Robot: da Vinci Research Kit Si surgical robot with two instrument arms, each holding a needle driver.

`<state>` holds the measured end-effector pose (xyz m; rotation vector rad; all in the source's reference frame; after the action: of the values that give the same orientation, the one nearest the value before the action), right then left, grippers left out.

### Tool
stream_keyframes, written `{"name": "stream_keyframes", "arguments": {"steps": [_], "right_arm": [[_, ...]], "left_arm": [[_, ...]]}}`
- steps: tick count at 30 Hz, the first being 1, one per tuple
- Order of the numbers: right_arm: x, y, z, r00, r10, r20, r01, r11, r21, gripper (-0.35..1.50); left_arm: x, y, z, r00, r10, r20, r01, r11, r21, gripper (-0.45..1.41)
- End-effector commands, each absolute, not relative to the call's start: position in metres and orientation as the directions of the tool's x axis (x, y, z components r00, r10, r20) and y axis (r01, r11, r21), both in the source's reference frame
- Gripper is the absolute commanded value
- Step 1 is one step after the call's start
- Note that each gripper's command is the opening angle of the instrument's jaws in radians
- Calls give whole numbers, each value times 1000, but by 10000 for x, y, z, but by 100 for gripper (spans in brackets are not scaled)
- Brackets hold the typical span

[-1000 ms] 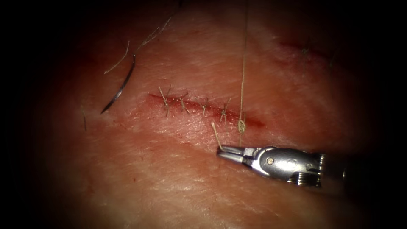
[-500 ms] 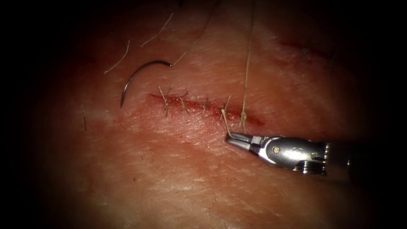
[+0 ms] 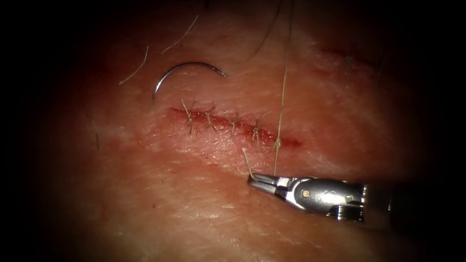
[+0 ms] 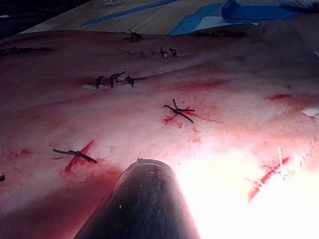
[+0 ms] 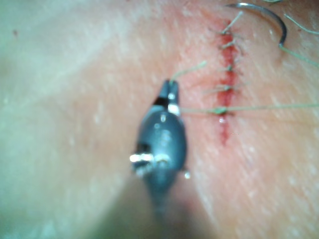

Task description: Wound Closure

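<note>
The right tool [image 3: 252, 178] lies just below the right part of the cut [image 3: 228, 123], its jaws shut on the short thread tail [image 3: 246, 160]. In the right wrist view, the right tool [image 5: 172, 89] holds the same tail beside the stitch line. A long thread strand [image 3: 283, 73] rises taut from the knot [image 3: 276, 143] at the cut's right end and leaves the picture upward. The curved needle [image 3: 187, 63] is free, above the cut's left end and not in the tissue, with thread trailing from its right end. In the right wrist view the needle [image 5: 271, 11] arcs beyond the stitches. The left tool's dark shaft [image 4: 144, 199] hides its jaws.
Several tied stitches [image 3: 209, 119] cross the cut, with red fluid along it. Loose cut thread ends [image 3: 136, 68] lie on the tissue at the upper left. Older dark stitches [image 4: 178, 110] mark the tissue in the left wrist view.
The needle swung from left of the cut up and to the right, drawn by its thread. The right tool rose toward the knot, then dropped back down-left with the tail.
</note>
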<state>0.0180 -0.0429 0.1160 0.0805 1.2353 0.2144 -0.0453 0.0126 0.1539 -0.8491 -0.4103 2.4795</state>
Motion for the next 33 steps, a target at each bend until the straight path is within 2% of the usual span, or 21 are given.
{"name": "stream_keyframes", "arguments": {"steps": [1,33], "right_arm": [[186,-436,1163,306,206,-929,-121,977,177,-35],[200,-458,1162,288,206,-935,-141,975,171,-35]], "left_arm": [[-458,132,1544,-689,531,-493,-344,-839,-422,-45],[-434,163,1549,-726,493,-480,-385,-869,-310,-45]]}}
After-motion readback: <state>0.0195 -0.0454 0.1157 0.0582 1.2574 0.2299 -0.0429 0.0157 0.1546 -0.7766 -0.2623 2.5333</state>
